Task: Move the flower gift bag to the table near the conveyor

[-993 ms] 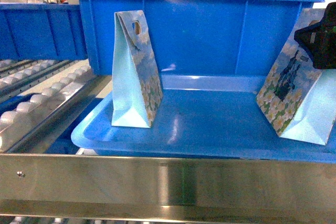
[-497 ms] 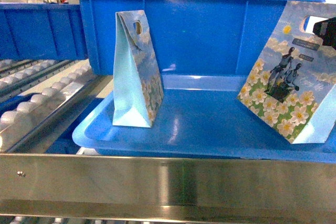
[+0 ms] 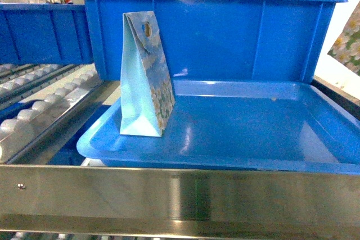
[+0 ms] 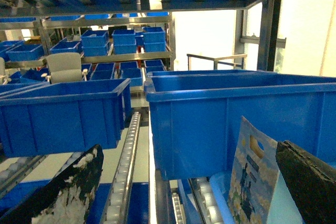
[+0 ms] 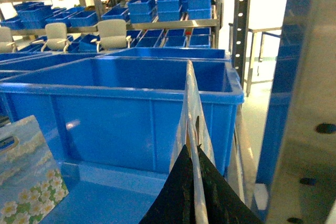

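Item: flower gift bag [image 5: 192, 129], top edge pinched in my right pincer [image 5: 195, 182], carried right of tray [image 3: 236, 133]. Left pincer [image 4: 184, 187] gaped, idle. Advice: kept grip firm, swung slow toward table.

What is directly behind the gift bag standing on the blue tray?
A big blue bin stands behind the gift bag on the tray. The bag hides part of the bin's wall.

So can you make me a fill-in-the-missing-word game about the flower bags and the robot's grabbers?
1. The gift bag left on the tray stands on its ____ side in the head view.
2. The right gripper is shut on the other bag's ____ edge.
3. The left gripper is ____ and holds nothing.
4. The big bin behind the tray is ____ in colour.

Missing words: left; top; open; blue
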Available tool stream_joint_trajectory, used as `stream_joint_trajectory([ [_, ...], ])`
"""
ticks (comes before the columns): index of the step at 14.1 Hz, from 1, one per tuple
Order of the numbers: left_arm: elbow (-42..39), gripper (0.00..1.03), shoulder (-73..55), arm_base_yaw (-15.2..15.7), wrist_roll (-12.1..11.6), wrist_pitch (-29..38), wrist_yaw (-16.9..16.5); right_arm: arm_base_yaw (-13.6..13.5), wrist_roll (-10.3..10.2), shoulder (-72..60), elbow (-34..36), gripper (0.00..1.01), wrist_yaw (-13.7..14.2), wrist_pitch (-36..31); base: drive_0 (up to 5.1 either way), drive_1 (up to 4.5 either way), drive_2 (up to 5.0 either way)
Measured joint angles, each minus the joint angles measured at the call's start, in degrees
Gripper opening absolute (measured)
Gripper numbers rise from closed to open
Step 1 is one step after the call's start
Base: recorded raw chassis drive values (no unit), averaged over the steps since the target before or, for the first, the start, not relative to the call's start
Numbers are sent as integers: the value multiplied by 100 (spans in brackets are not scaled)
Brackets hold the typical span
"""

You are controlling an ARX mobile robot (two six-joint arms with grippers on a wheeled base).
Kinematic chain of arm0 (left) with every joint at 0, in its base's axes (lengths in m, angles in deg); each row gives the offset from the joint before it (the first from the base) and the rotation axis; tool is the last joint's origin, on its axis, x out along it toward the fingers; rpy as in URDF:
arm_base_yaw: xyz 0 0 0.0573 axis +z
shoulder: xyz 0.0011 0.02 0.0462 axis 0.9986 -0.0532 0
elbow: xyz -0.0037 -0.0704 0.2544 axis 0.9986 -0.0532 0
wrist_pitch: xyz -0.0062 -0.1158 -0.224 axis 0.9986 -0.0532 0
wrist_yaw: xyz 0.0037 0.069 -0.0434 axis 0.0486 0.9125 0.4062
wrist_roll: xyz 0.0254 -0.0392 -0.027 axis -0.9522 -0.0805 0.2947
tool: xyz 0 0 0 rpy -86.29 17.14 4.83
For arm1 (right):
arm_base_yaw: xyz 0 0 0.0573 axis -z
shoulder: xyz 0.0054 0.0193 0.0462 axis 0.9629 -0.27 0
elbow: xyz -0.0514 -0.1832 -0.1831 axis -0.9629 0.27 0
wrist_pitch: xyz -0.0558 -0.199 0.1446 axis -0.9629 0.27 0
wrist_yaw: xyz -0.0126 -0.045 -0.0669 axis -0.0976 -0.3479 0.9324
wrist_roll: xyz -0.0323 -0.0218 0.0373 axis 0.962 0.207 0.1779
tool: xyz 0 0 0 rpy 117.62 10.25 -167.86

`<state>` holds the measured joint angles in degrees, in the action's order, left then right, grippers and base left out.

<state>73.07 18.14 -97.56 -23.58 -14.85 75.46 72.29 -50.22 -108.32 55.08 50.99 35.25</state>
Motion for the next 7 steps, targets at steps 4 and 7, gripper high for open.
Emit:
stream_joint_trajectory([
  [4,0,98,2,0,0,0,0,592,0,1930,501,2,-216,787,0,0,0],
  [7,0,98,0,0,-2,0,0,1285,39,3403,1255,2,-682,1705,0,0,0],
])
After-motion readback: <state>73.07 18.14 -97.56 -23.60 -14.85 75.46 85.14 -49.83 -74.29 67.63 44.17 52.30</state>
